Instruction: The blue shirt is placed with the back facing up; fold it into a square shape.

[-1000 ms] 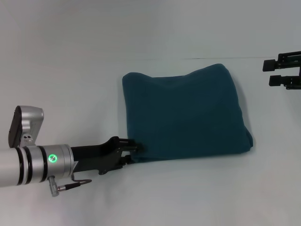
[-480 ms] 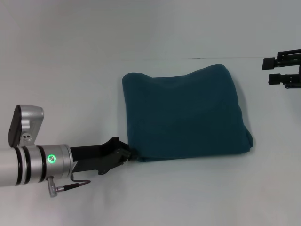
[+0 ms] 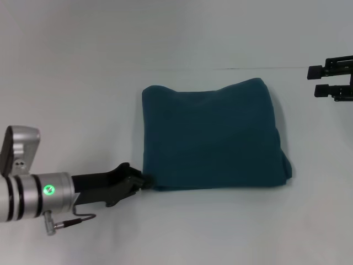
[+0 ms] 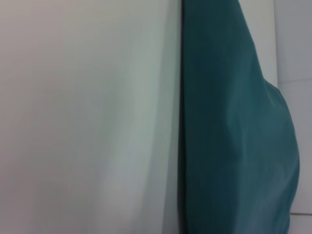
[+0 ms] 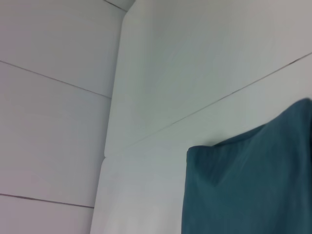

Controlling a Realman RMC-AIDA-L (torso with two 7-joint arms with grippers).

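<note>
The blue shirt (image 3: 212,138) lies folded into a rough square on the white table, plain side up. My left gripper (image 3: 143,181) is low at the shirt's near-left corner, its fingers pinched together on the cloth's edge there. In the left wrist view the shirt (image 4: 234,126) fills one side, with its straight folded edge against bare table. My right gripper (image 3: 322,80) hangs at the far right, open and holding nothing, well away from the cloth. One far corner of the shirt (image 5: 253,185) appears in the right wrist view.
The white table (image 3: 83,83) stretches all around the shirt. A thin seam line (image 3: 265,68) runs across the table just behind the cloth. A short cable (image 3: 71,220) dangles under my left wrist.
My left gripper closed on the near-left corner and drew back to the left. The shirt shifted slightly left with it. The right arm barely moved.
</note>
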